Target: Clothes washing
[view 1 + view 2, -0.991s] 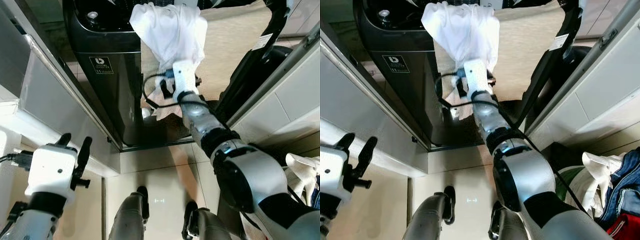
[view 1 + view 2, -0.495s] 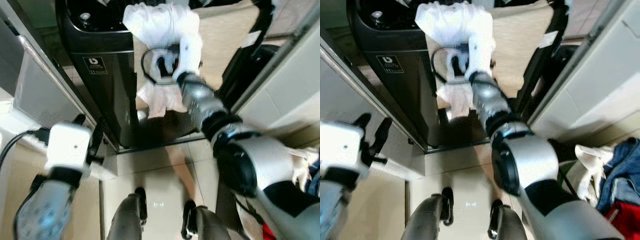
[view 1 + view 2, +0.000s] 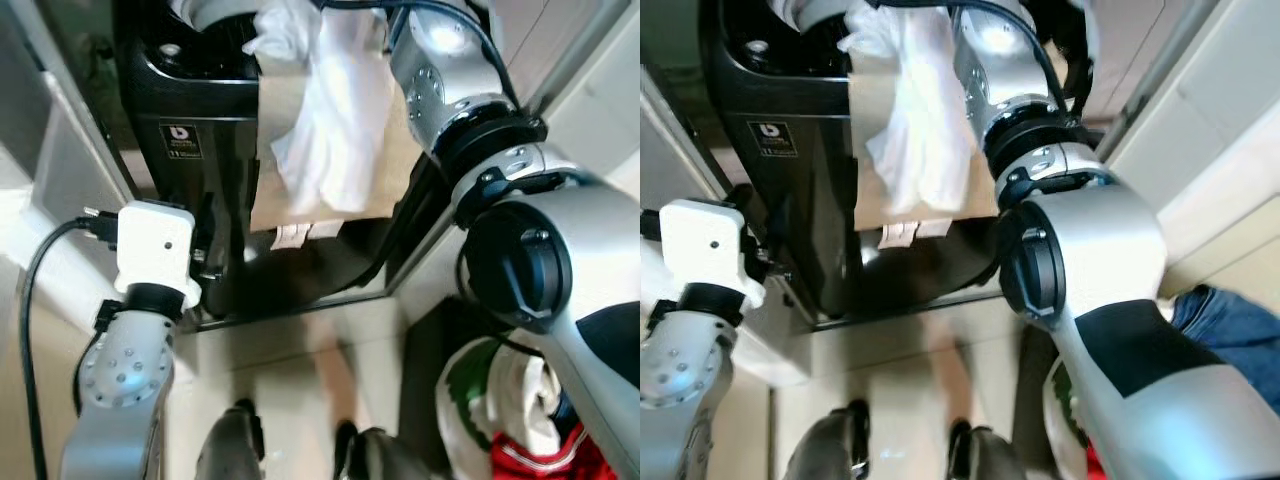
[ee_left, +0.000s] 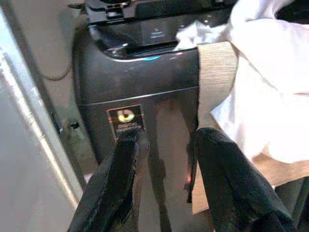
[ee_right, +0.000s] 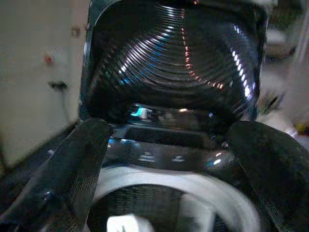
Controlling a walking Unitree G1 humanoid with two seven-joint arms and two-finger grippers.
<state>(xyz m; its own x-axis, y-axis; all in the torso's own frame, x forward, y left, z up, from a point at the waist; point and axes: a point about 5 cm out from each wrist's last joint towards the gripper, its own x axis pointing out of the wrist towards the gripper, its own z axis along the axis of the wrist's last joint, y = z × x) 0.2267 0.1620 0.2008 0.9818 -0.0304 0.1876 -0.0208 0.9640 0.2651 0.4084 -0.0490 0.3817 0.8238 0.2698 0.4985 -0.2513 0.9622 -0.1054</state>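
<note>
Draping the black washer (image 3: 215,110), white cloth (image 3: 335,120) hangs (both hands (image 4: 164,154) (image 5: 169,159) spread).

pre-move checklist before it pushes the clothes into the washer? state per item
1. Washer lid raised: ok.
2. Drum opening reachable under right gripper: ok.
3. Right gripper fingers apart: ok.
4. White garment inside the drum: not ok, it hangs over the front edge of the washing machine, on top of a beige cloth.
5. Left gripper open, in front of the machine's front panel, holding nothing: ok.
6. What already lies in the drum: cannot tell.
</note>
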